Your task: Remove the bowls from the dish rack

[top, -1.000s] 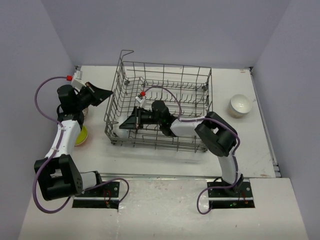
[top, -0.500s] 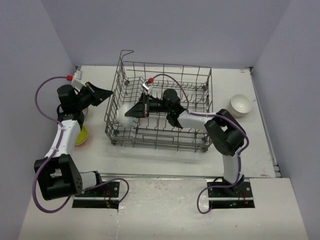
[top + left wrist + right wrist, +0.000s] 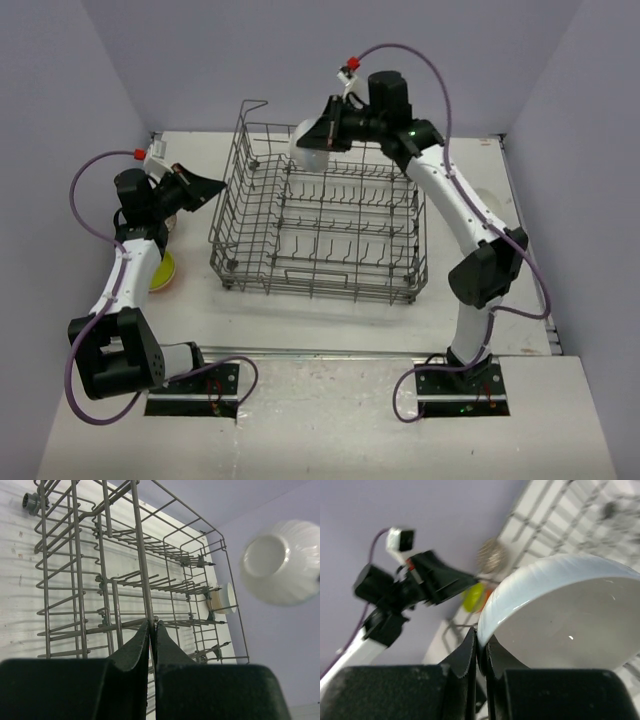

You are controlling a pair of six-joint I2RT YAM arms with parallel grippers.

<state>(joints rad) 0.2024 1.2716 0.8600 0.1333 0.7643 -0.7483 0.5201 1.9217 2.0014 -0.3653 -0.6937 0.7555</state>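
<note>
Currently held: one white bowl (image 3: 310,152), pinched by its rim between the clenched fingers of the right gripper (image 3: 326,136). It is kept in the air above the far rim of the rack (image 3: 318,222), toward the left end and clear of the wires.

Rack: set on the table (image 3: 300,310), between the two arms.

Left gripper (image 3: 207,187): closed on the top wire of the rack's left wall.

Right wrist view: the grip on the rim is shown close up, with one finger inside the bowl (image 3: 565,615) and one outside. The left gripper (image 3: 442,582) is seen beyond it.

Left wrist view: the bowl's underside and foot ring (image 3: 281,562) are shown, which the other views hide. A second bowl (image 3: 229,597), also white, is seen through the rack's far wall, on the table.

Yellow bowl (image 3: 163,270): on the table left of the rack, partly covered by the left arm.
</note>
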